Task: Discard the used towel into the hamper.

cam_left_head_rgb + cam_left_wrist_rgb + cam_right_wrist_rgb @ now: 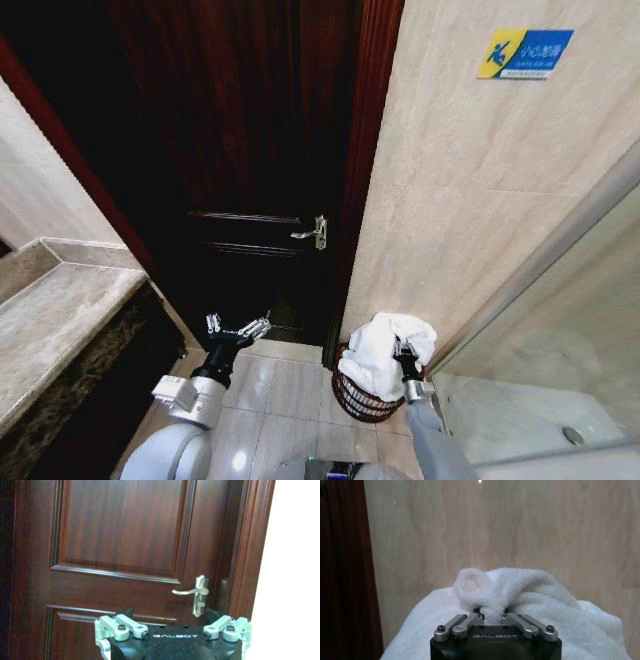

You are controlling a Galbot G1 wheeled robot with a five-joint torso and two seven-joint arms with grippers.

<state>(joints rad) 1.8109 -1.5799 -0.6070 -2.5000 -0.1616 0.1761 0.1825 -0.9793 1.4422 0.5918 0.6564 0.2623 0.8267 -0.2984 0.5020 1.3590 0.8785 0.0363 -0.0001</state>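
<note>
Hemmed in tightly around the hamper (372,398) — beige wall (470,200) behind, dark door (250,180) and frame on the left, glass panel (560,330) on the right. Heaped over with white towel (385,352). Open tiled floor (275,395) in front.

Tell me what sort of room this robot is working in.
Most likely a bathroom, perhaps a hotel's. A glass shower partition stands at the right, a marble counter at the left, and a slip-warning sign hangs on the tiled wall. The right gripper holds a white towel over the hamper.
</note>
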